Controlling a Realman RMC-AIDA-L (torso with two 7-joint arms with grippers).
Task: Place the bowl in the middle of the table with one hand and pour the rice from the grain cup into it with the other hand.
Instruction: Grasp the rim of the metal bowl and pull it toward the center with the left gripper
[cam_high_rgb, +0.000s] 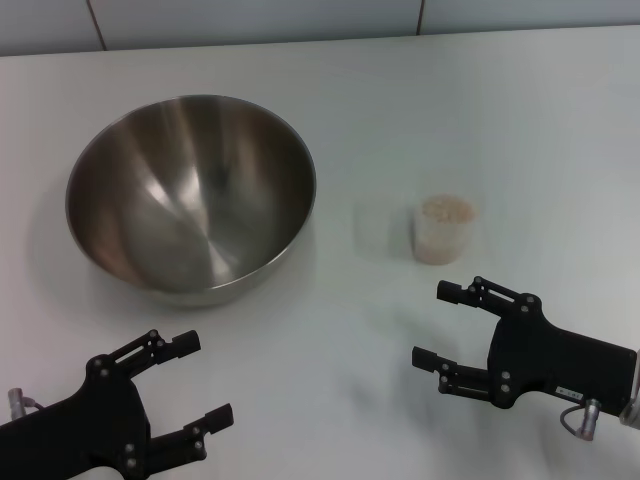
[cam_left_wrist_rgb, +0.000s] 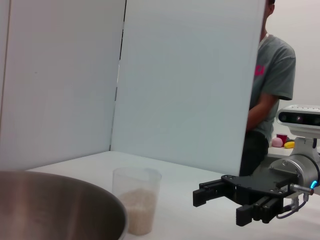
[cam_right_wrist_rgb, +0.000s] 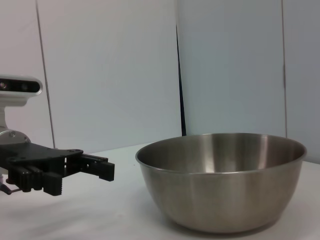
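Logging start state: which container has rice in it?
The grain cup, small and translucent, right of the steel bowl, which is empty.

white table (cam_high_rgb: 520, 120) — bowl (cam_high_rgb: 190, 190), grain cup (cam_high_rgb: 443, 230)

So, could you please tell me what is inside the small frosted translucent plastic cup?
The small frosted translucent plastic cup holds pale beige rice grains, partly filling it. What lies beneath the grain surface is covered. Both grippers are apart from it.

Head view: high, looking down. Wrist views: low, table-level, facing inward; all share bowl (cam_high_rgb: 190, 190).
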